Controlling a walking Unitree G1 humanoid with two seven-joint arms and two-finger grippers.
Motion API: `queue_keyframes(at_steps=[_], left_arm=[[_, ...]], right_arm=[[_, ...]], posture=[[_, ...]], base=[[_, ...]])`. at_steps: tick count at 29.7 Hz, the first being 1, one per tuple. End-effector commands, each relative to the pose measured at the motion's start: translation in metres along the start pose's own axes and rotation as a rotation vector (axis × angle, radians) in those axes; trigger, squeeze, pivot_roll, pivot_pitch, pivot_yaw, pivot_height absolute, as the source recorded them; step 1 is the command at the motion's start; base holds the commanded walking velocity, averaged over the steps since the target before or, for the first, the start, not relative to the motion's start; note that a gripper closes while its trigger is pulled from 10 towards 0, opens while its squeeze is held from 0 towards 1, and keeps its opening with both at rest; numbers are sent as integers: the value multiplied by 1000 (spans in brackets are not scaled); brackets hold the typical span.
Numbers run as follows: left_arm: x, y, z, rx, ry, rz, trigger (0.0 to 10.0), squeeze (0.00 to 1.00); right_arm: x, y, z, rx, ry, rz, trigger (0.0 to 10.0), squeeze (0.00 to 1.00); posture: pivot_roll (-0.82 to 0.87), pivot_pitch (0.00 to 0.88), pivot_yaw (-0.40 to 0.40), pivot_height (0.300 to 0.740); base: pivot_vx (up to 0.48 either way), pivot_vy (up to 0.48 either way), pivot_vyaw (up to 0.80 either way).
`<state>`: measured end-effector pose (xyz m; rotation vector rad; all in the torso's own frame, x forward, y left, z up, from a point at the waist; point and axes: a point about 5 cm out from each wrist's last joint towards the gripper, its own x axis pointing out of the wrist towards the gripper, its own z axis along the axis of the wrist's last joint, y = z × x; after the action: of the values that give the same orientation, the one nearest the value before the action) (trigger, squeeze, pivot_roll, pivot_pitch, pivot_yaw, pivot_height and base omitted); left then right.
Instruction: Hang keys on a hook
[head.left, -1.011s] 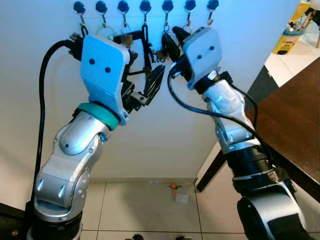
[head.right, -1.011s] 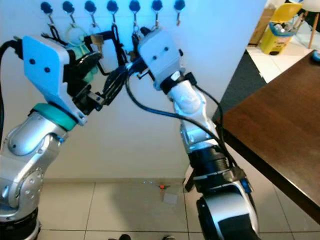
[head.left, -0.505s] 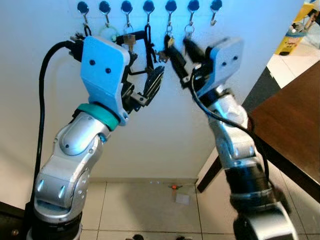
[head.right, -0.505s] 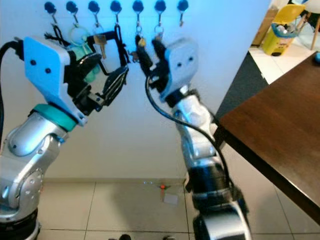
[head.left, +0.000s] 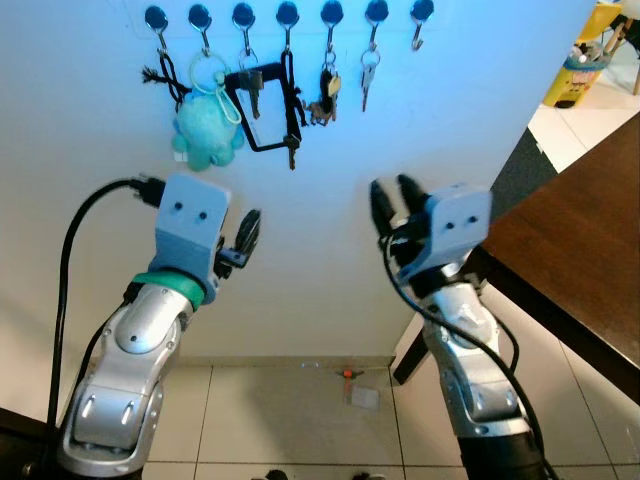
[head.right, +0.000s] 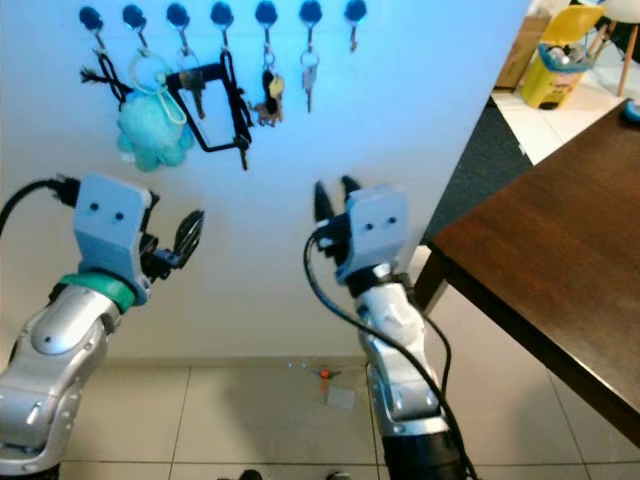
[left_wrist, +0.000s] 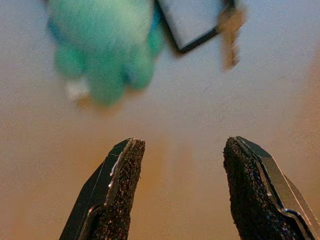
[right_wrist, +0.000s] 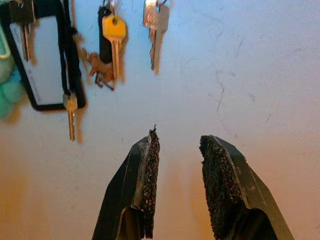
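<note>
Keys (head.left: 364, 78) hang from the wall hooks (head.left: 331, 14), so the left tool (head.left: 246, 233) and right tool (head.left: 392, 196) hover below, both open and empty.

Hooks: row of dark-knobbed hooks (head.left: 287, 14) on the far wall.
Keys: silver key (head.left: 366, 80) hanging there.
My left gripper (head.left: 247, 232): below, empty.
My right gripper (head.left: 393, 203): below, empty.

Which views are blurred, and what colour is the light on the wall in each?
Left wrist view: plush and key blurred, fingers sharp, wall orange-tinted. Right wrist view: sharp keys, wall orange low down. Eye views: sharp, wall bluish.
</note>
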<state>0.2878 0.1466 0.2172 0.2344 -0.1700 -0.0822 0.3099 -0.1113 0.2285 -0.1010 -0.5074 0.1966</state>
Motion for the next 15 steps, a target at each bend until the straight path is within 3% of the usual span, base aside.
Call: queue_keyframes(at_steps=[1,8,15], left_arm=[[0,4,-8,12,19,51,10000,0],[2,16,-21,69,45,170,10000,0],[-1,18,-31,85,53,198,10000,0]], right_arm=[[1,1,-1,-17,-1,-15,10000,0],[-5,2,-14,-7,79,-102,10000,0],[-12,7,-28,11,185,-110,10000,0]], posture=[[-80,112,110,740],[-82,97,101,740],[-91,90,100,740]], base=[[0,0,0],[0,0,0],[-74,0,0]])
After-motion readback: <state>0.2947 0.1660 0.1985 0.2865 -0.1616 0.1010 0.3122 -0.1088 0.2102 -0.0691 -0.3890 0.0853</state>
